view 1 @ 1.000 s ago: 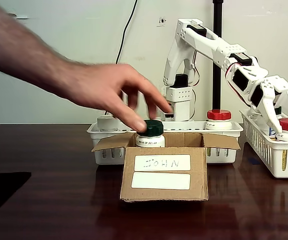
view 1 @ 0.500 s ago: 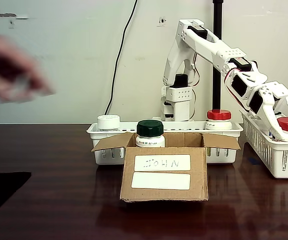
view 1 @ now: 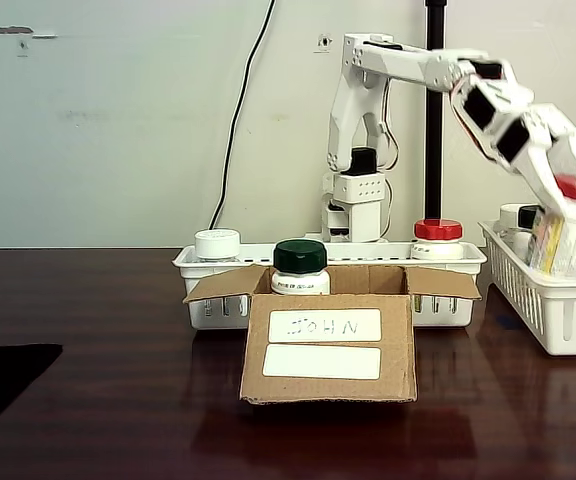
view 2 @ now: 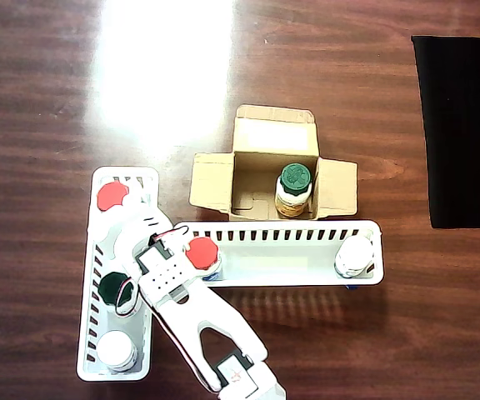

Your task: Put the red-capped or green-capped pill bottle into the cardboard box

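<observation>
My gripper [view 1: 571,197] is shut on the red-capped pill bottle [view 1: 560,245] and holds it tilted just above the white basket [view 1: 568,315] at the right of the fixed view. From overhead, the bottle's red cap [view 2: 112,196] sits beyond my gripper [view 2: 127,213], over the top end of the left basket [view 2: 90,250]. The cardboard box [view 1: 328,345] stands open at the table's middle, its top flaps spread. A green-capped bottle [view 1: 300,266] stands upright inside it, at the right side of the cardboard box [view 2: 252,137] in the overhead view.
A long white basket [view 1: 448,262] behind the box holds a red-capped bottle [view 1: 438,238] and a white-capped bottle [view 1: 217,244]. The side basket also holds a dark-capped bottle [view 2: 113,287] and a white-capped one [view 2: 117,350]. A black mat [view 2: 461,129] lies at the table's edge.
The person's hand let go of the green-capped bottle in the box and left the picture. My arm rose, lifting the red-capped bottle up out of the right basket.
</observation>
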Robot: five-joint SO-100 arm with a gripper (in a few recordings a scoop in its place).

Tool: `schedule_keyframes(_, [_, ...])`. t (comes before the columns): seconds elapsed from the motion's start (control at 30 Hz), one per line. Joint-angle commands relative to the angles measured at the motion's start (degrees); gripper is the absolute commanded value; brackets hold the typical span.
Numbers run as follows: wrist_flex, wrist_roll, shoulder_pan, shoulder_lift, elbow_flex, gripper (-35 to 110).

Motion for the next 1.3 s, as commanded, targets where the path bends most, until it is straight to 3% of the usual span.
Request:
schedule_keyframes(0.0, [6.6, 0.9, 4.5, 11.9, -7.6, 0])
schedule_keyframes(0.5, [9.8, 7.2, 23.7, 5.8, -15.2, 0])
schedule_keyframes(1.0, [2.2, 6.6, 29.1, -10.1, -22.1, 0])
schedule_keyframes(1.27, [-4.7, 6.9, 29.8, -10.5, -13.9, 1])
